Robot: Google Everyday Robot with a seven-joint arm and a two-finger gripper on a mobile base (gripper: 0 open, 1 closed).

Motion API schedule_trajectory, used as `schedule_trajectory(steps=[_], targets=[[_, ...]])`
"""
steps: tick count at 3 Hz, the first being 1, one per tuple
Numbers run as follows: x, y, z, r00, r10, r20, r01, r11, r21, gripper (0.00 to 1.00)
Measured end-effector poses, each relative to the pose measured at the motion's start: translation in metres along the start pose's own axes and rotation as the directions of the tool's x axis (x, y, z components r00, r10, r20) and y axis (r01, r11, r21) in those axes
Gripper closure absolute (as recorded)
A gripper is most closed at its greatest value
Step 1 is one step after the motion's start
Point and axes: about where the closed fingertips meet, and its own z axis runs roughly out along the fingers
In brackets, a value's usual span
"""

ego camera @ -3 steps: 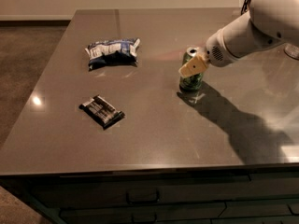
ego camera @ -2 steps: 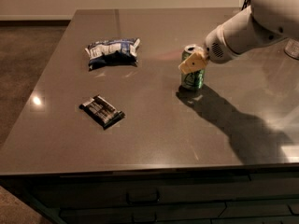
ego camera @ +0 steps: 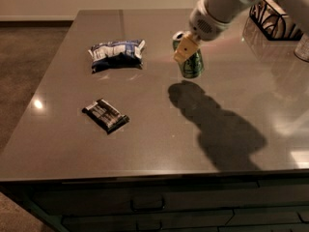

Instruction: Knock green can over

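One green can (ego camera: pixel 192 63) is held in the air above the grey countertop (ego camera: pixel 159 144), towards the far right, well apart from the other items. It is not lying flat and seems to lean, with its silver top tipped to the left. The one gripper (ego camera: pixel 184 50) is against the can's upper front and covers part of the top and the lettering. The gripper is closed. The pale arm (ego camera: pixel 217 11) comes in from the upper right and is cut off by the frame.

One blue-white snack bag (ego camera: pixel 116 55) lies at the far left. One dark wrapped packet (ego camera: pixel 105 115) lies nearer the front, and its print is unreadable. One black wire basket (ego camera: pixel 276 17) sits at the top right, partly hidden by the arm. One pale object (ego camera: pixel 303 47) is cut off at the right edge and cannot be identified. The arm's shadow (ego camera: pixel 217 124) falls on the counter in front of the can.
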Motion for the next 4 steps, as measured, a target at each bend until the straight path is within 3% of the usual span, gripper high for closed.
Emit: schedule_trajectory(steps=[1, 2, 3, 4], targets=[[-0.009, 0.019, 0.016, 0.978, -0.150, -0.143, 0.139, 0.9868, -0.084, 1.00], [0.008, 0.046, 0.019, 0.920, -0.273, -0.282, 0.219, 0.9533, -0.208, 1.00], [0.025, 0.065, 0.019, 0.853, -0.370, -0.369, 0.271, 0.9170, -0.293, 0.82], [0.032, 0.074, 0.024, 0.810, -0.429, -0.401, 0.307, 0.8913, -0.334, 0.59]])
